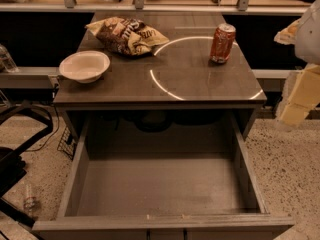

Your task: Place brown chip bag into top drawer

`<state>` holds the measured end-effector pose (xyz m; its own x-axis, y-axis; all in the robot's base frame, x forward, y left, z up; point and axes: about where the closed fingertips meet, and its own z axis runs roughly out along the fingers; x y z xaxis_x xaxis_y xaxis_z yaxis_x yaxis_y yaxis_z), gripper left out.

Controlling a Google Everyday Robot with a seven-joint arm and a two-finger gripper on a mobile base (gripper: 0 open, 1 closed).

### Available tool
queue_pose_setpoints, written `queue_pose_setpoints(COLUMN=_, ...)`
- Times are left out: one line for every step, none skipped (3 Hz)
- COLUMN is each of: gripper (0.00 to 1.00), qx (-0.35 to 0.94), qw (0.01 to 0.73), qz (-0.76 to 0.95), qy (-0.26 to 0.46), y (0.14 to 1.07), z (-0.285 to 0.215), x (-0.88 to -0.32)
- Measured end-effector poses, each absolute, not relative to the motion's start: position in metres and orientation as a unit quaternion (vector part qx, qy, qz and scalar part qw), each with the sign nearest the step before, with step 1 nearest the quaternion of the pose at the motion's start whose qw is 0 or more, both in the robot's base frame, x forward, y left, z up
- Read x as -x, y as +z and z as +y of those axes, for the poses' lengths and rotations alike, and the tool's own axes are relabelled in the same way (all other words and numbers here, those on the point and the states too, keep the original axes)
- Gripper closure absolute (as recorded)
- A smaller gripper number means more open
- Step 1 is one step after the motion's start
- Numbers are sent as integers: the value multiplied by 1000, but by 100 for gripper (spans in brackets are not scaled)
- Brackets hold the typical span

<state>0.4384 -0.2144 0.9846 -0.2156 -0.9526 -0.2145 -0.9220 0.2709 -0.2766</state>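
Observation:
The brown chip bag (127, 34) lies crumpled on the far left part of the grey table top (200, 81), with pale yellow-tan ends. The top drawer (165, 186) is pulled out wide open below the table's front edge, and its flat grey bottom holds nothing. My gripper (299, 91) shows as pale blocky parts at the right edge of the view, off the table's right side and above the floor. It is well away from the bag and holds nothing that I can see.
A white bowl (84, 65) sits at the table's left edge, in front of the bag. An orange-red soda can (222, 43) stands upright at the back right. Black frame parts and cables (20, 149) lie on the speckled floor at left.

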Motion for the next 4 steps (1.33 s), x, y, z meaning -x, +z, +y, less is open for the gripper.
queue_pose_setpoints(gripper=0, qx=602, qw=172, qz=778, qy=-45, y=985, z=-214, x=-438)
queue_pose_setpoints(gripper=0, qx=594, qw=207, qz=776, qy=-42, y=982, z=-212, x=-448)
queue_pose_setpoints(gripper=0, qx=570, qw=281, qz=772, qy=-10, y=977, z=-193, x=-496)
queue_pose_setpoints(gripper=0, qx=543, qw=382, qz=746, qy=39, y=974, z=-165, x=-582)
